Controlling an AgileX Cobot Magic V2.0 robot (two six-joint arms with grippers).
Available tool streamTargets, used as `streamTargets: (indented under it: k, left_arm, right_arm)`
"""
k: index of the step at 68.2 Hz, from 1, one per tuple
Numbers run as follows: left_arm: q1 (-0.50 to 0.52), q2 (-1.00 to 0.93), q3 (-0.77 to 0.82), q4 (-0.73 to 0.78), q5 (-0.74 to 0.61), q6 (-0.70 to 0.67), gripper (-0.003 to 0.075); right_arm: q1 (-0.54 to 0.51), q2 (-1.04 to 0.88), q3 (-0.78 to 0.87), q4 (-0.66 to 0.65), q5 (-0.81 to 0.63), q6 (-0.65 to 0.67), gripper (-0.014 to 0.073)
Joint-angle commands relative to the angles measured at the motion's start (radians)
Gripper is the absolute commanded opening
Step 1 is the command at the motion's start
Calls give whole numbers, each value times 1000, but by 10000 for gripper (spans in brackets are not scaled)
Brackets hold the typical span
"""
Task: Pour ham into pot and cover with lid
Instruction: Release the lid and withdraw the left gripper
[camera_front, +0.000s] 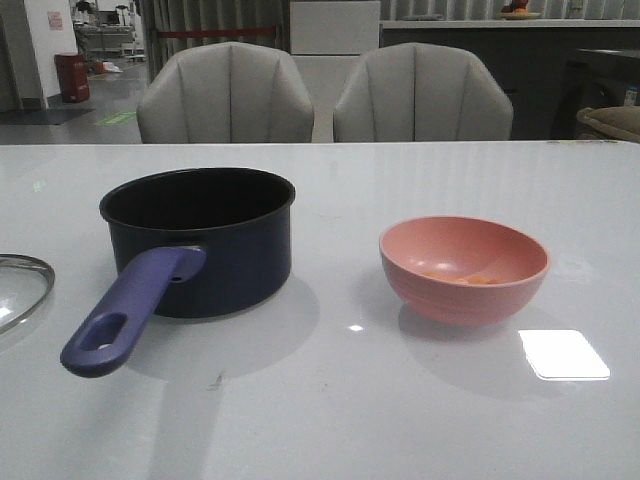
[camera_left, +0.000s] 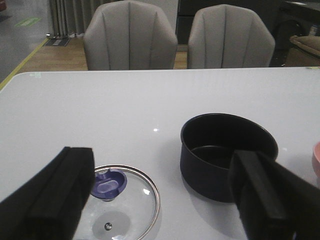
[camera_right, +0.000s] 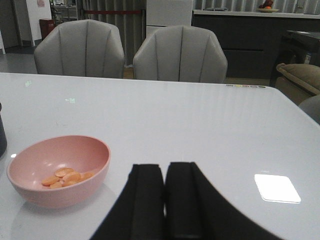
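Observation:
The dark navy pot (camera_front: 200, 240) stands left of centre on the white table, its purple-blue handle (camera_front: 130, 310) pointing toward me; it also shows in the left wrist view (camera_left: 225, 155). The ham (camera_right: 66, 177) is several orange bits in the pink bowl (camera_front: 463, 268), right of centre. The glass lid (camera_left: 125, 205) with its blue knob (camera_left: 109, 183) lies flat at the left table edge (camera_front: 20, 290). My left gripper (camera_left: 160, 200) is open and empty, above the lid and pot. My right gripper (camera_right: 165, 175) is shut and empty, to the right of the bowl (camera_right: 60, 170).
Two grey chairs (camera_front: 225, 95) (camera_front: 420, 95) stand behind the table's far edge. A bright light reflection (camera_front: 563, 353) lies on the table at the front right. Neither arm shows in the front view.

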Motion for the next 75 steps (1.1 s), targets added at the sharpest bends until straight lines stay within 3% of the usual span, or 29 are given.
streamTargets:
  k: [1, 29, 39, 58, 75]
  left_arm:
    - [-39, -48, 1, 8, -71, -1, 583]
    - [-168, -96, 43, 32, -128, -1, 583]
    - [-191, -96, 43, 43, -128, -1, 582]
    - [-191, -96, 43, 43, -126, -1, 583]
    - [-191, -96, 43, 32, -122, -1, 582]
  right_arm:
    - [-7, -19, -6, 1, -81, -10, 159]
    - [-7, -19, -6, 0, -85, -11, 159]
    - [-7, -17, -18, -14, -225, -12, 159]
    - [-6, 247, -305, 1, 129, -9, 159]
    - [-5, 413, -323, 2, 112, -8, 162]
